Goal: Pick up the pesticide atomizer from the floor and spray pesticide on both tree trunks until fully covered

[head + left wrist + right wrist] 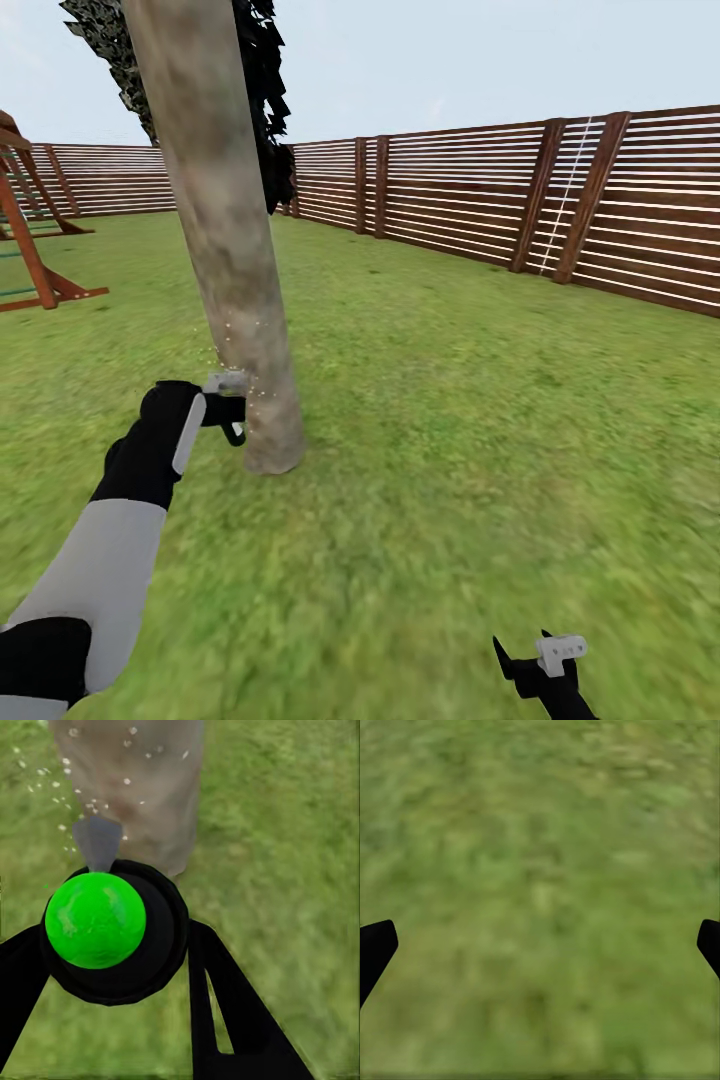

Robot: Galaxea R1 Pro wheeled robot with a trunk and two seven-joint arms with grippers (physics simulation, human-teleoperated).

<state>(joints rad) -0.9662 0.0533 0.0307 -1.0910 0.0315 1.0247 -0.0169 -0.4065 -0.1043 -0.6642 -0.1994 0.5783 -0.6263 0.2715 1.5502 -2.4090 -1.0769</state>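
Observation:
A thick grey-brown tree trunk (228,250) leans up from the grass floor (450,450) just ahead of me. My left gripper (228,412) hovers close to the trunk's base, shut on the pesticide atomizer (225,382). In the left wrist view the atomizer (96,919) is a green ball in a black ring, held between the black fingers (225,1012), its grey nozzle aimed at the trunk (142,787). Whitish pesticide specks (234,345) drift on the lower trunk, and the same specks (71,784) float by the nozzle. My right gripper (545,662) hangs open, low over the grass (540,870).
A brown slatted fence (500,200) runs along the back and right of the lawn. A red-brown wooden play frame (35,255) stands at the far left. Dark foliage (265,90) hangs behind the trunk. Open grass lies to the right.

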